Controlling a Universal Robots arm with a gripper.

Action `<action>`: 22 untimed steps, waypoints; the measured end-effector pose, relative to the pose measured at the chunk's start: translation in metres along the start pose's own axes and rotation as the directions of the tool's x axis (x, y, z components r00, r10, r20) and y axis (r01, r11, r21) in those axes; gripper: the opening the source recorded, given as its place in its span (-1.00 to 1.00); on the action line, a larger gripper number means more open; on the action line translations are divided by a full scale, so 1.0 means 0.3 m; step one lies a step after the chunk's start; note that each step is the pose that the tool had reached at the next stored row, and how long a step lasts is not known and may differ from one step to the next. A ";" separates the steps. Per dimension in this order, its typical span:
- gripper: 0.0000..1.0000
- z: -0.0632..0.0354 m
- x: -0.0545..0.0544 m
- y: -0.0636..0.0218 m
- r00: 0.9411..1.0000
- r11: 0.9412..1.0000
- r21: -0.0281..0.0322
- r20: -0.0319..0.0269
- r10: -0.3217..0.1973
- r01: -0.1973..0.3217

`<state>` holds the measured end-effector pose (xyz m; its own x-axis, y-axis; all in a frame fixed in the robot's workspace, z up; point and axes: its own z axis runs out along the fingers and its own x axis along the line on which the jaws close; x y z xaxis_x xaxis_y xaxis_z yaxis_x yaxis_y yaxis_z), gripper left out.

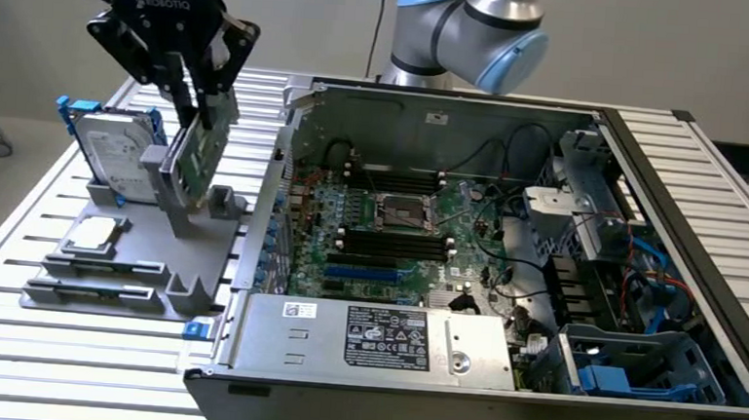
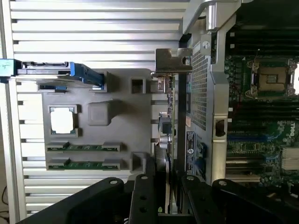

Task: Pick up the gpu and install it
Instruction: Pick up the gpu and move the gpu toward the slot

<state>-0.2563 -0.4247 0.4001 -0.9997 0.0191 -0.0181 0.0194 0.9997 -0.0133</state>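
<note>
Clamped on the gpu [image 1: 202,160] by the gripper [image 1: 196,111], ten o'clock of the case [image 1: 644,146]. Could snag the holder [image 1: 213,224] if tilted.

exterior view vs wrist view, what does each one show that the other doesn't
Exterior view adds: the arm's blue-capped joint, plus the power supply and blue drive cage inside the open case. Wrist view adds: the silver end bracket, seen edge-on. Both share: the gripper shut on the gpu, the grey holder, the hard drive and the motherboard.
</note>
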 end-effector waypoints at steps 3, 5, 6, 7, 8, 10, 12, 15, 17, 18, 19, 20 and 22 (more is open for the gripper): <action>-0.47 -0.045 -0.046 0.000 1.000 1.000 0.000 -0.001 0.000 0.000; -0.47 -0.074 -0.077 0.000 1.000 1.000 0.000 -0.003 0.000 0.000; -0.47 -0.088 -0.093 0.001 1.000 1.000 0.000 -0.004 0.000 0.000; -0.47 -0.099 -0.108 0.001 1.000 1.000 -0.001 -0.006 0.000 0.000; -0.47 -0.108 -0.124 0.001 1.000 1.000 -0.002 -0.008 0.000 0.000; -0.47 -0.116 -0.153 0.001 1.000 1.000 -0.003 -0.012 0.000 0.000; -0.47 -0.116 -0.184 0.002 1.000 1.000 -0.003 -0.017 0.000 0.000; -0.47 -0.114 -0.229 0.003 1.000 1.000 -0.003 -0.024 0.000 0.000; -0.47 -0.110 -0.260 0.003 1.000 1.000 -0.003 -0.028 0.000 0.000; -0.47 -0.105 -0.275 0.004 1.000 1.000 -0.003 -0.029 0.000 0.000; -0.47 -0.100 -0.290 0.004 1.000 1.000 -0.003 -0.030 -0.001 0.000; -0.47 -0.095 -0.305 0.004 1.000 1.000 -0.003 -0.031 0.000 0.000; -0.47 -0.082 -0.334 0.006 1.000 1.000 -0.003 -0.031 -0.001 0.000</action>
<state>-0.1564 -0.4245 0.4266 -0.9997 0.0190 0.0133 0.0189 0.9998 -0.0104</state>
